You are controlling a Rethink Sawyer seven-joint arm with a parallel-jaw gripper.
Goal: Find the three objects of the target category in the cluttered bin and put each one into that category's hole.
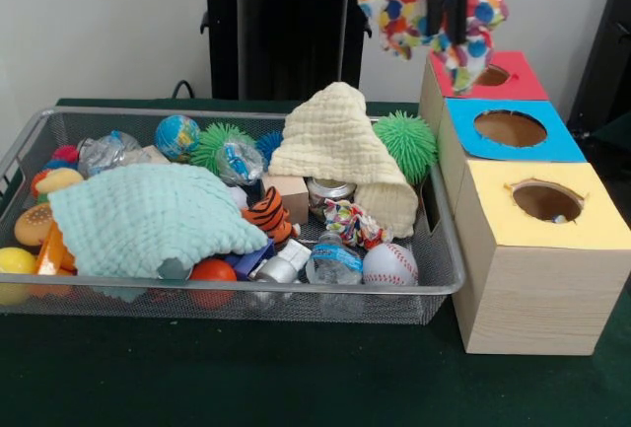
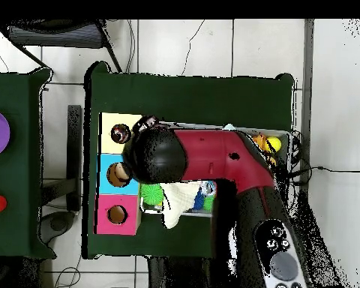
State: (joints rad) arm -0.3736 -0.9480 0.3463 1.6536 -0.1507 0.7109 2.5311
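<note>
My gripper [image 1: 446, 8] hangs at the top of the front view, shut on a white polka-dot fabric piece [image 1: 394, 3] that bulges out on both sides of the fingers. It is held in the air over the bin's end, beside the three boxes. The yellow-topped box [image 1: 592, 225] stands nearest the camera; its round hole [image 1: 547, 200] has something pale showing inside. The wire mesh bin [image 1: 246, 289] lies to their left, full of toys. In the overhead view the arm [image 2: 213, 161] covers the gripper and most of the bin; the yellow box's hole [image 2: 121, 133] shows beside it.
In the bin lie a mint-green cloth [image 1: 148, 220], a cream cloth [image 1: 340, 146], a green spiky ball [image 1: 404, 141], a baseball [image 1: 389, 264], a water bottle [image 1: 335, 259], a tiger toy [image 1: 268, 218] and a small multicoloured knotted piece [image 1: 345, 220]. The blue-topped box [image 1: 562, 146] and red-topped box [image 1: 523, 82] stand behind the yellow one.
</note>
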